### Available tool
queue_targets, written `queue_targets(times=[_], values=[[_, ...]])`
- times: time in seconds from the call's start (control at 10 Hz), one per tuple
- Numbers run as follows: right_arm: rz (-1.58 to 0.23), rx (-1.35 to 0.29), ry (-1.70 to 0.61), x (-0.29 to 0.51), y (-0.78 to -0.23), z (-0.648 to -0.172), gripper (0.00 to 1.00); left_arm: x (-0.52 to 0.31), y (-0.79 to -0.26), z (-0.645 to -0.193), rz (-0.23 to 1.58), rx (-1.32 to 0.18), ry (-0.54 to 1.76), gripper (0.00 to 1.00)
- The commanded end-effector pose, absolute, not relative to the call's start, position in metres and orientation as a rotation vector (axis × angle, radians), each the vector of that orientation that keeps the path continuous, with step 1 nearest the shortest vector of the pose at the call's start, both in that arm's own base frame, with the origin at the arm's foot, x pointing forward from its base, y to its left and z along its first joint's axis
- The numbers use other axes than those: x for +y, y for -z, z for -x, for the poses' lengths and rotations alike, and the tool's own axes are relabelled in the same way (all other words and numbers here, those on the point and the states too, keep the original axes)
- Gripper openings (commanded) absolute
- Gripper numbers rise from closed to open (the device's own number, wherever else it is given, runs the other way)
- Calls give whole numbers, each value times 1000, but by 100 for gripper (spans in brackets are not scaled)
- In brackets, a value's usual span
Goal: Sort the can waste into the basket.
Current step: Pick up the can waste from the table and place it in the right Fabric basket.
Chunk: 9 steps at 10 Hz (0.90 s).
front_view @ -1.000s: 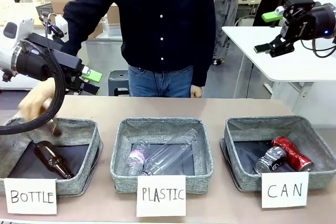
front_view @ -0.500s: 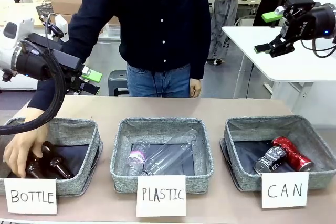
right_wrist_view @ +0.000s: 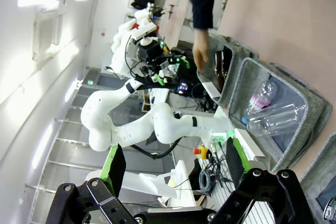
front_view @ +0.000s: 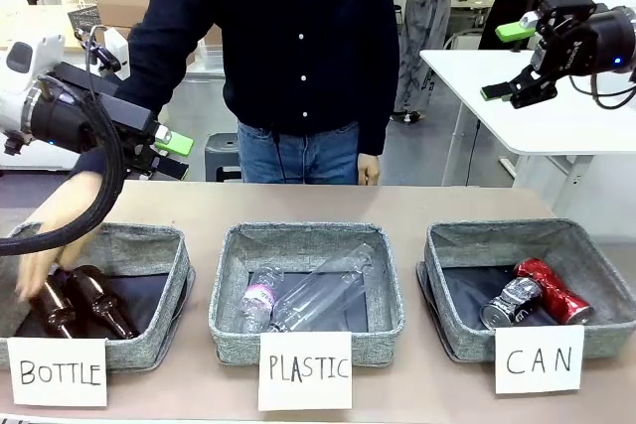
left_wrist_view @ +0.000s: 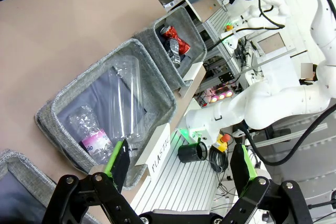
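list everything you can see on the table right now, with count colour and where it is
baskets: 3, grey fabric with dark lining, in a row on the table; BOTTLE basket on the robot's left, PLASTIC basket in the middle, CAN basket on the right
label cards: 3, white with handwriting, one propped at each basket's front; CAN card
red can: 1, shiny red, dented, in the CAN basket
silver can: 1, silver with dark print, in the CAN basket beside the red one
plastic bottles: at least 2, clear, lying in the PLASTIC basket
glass bottles: 2, brown, in the BOTTLE basket
table: 1, tan top
person's hand: at the BOTTLE basket, blurred
left gripper: open, above the table
right gripper: open, raised high
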State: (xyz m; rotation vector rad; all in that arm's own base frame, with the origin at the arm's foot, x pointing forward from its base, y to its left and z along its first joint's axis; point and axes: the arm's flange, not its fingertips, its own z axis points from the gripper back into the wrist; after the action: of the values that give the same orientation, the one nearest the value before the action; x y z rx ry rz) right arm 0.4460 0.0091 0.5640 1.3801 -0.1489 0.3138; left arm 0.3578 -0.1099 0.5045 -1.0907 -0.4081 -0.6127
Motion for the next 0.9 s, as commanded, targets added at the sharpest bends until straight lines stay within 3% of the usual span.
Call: queue_targets(times=[0.0, 0.8], values=[[-1384, -159, -336, 9, -565, -447, 100, -109, -507, -359, 1105, -422, 602, 100], [-1384, -159, -336, 9, -565, -447, 100, -109, -507, -359, 1105, -422, 602, 100]])
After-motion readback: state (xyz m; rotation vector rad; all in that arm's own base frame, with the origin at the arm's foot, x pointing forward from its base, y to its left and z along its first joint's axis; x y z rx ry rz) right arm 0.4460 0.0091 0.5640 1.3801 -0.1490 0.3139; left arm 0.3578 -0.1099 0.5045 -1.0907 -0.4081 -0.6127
